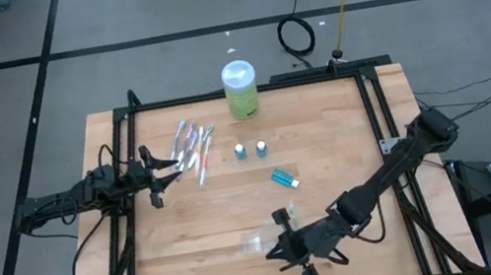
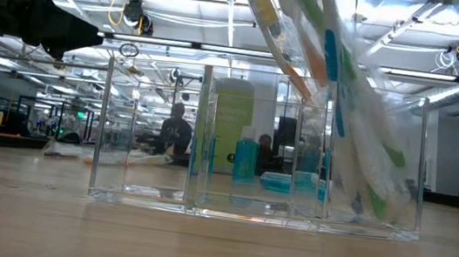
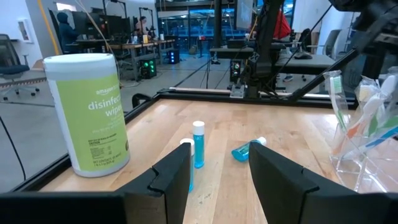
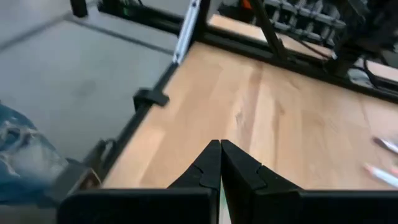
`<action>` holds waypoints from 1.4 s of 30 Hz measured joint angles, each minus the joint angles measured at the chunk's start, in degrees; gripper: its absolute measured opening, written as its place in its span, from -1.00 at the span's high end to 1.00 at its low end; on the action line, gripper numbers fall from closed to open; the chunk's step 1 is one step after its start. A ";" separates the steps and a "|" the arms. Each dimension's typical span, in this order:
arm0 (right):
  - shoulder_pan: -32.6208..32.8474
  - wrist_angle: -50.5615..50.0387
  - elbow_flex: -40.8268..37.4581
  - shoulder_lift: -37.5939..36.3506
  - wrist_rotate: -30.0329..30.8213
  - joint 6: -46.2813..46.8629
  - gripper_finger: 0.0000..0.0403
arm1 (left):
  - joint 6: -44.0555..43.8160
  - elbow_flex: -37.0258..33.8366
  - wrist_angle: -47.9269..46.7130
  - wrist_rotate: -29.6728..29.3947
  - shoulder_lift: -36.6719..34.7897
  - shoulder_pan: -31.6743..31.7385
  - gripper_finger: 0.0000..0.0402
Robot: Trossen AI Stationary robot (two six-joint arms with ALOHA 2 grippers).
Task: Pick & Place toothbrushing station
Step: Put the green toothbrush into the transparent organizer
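Here, a clear plastic organizer (image 2: 262,146) is standing near the front edge of the wooden desk (image 1: 344,131), several toothbrushes (image 2: 338,98) already leaning together in one of its end compartments while the other compartments are sitting bare. The right gripper (image 1: 274,250) is hovering at that organizer, faintly visible in the high view just beside its tip, and the right wrist view is showing its jaws pressed together with nothing between them. More toothbrushes (image 1: 195,149) are lying in a loose pile on the left part of the desk, and the left gripper (image 1: 170,164) is holding still well above the desk with its jaws held apart; they are not touching a brush. Two small tubes (image 1: 250,149) are standing upright side by side near the desk's middle, and a third tube (image 1: 283,179) is lying on its side a little nearer the organizer. A green-labelled canister of disinfecting wipes (image 1: 241,90) is standing at the far edge. A person (image 2: 178,131) is showing in the room beyond, seen through the organizer's clear walls.
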 joint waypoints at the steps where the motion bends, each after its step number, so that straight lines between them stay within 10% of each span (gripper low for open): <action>1: 0.29 -1.14 -0.01 -0.42 0.73 0.21 1.00 | -0.01 0.00 0.01 0.00 0.01 0.00 0.17; 25: 4.49 -31.12 -0.13 -6.75 9.51 22.25 1.00 | -0.02 0.00 0.01 0.00 -0.01 0.00 0.17; 38: 7.35 -14.88 0.00 -10.76 16.12 9.62 1.00 | 0.01 0.00 -0.02 0.00 0.01 -0.01 0.17; 42: 3.89 -9.99 0.02 -8.36 8.78 7.36 1.00 | 0.01 0.00 -0.02 0.00 -0.01 0.00 0.17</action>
